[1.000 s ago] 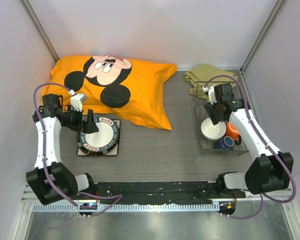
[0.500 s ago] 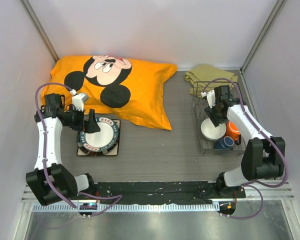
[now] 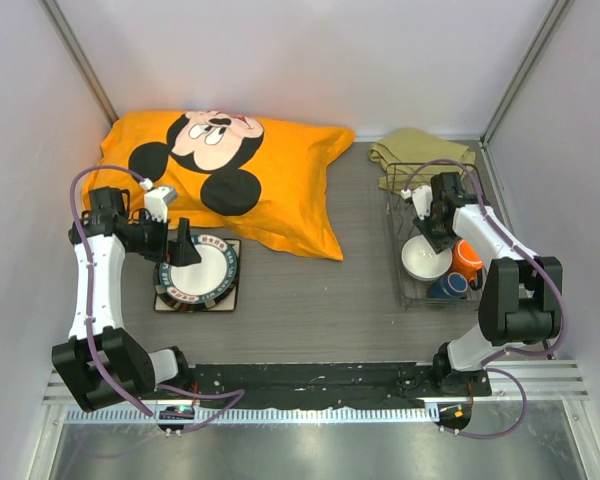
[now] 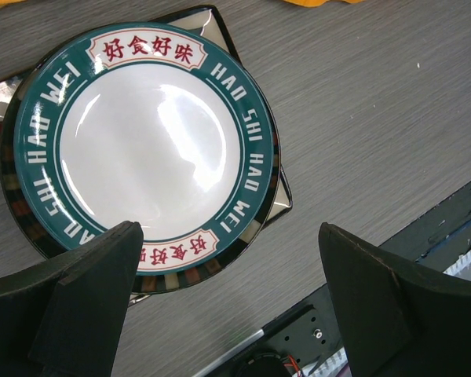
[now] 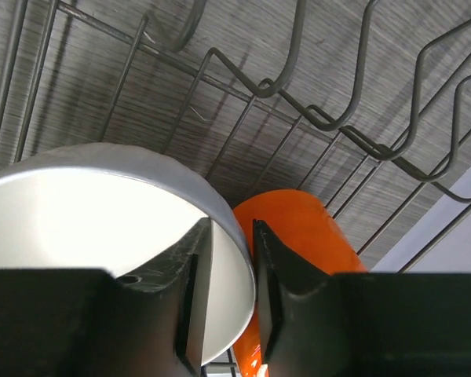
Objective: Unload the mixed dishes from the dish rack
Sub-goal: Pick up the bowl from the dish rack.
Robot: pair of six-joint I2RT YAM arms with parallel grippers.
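The white plate with dark patterned rim [image 4: 141, 141] lies on top of the round brown dark-rimmed plate [image 4: 27, 224] and the square cream plate [image 4: 281, 200], stacked on the table at the left [image 3: 202, 272]. My left gripper [image 3: 183, 248] [image 4: 228, 228] is open and empty high above the stack. In the dish rack [image 3: 398, 292] [image 5: 298, 102] sit the white bowl [image 3: 425, 262] [image 5: 86, 212], the orange mug [image 3: 465, 260] [image 5: 306, 228] and the small dark-blue cup [image 3: 450, 287]. My right gripper [image 3: 435, 235] [image 5: 231, 259] is closing on the bowl's rim, one finger inside, one outside next to the mug.
An orange Mickey Mouse pillow [image 3: 230, 180] lies at the back left, its corner close to the plate stack. An olive-green folded cloth [image 3: 415, 150] lies behind the rack. The grey walls stand close on both sides.
My right gripper has moved to the bowl's rim and is closing on it, and the right arm's elbow has swung in. The left arm has barely moved.
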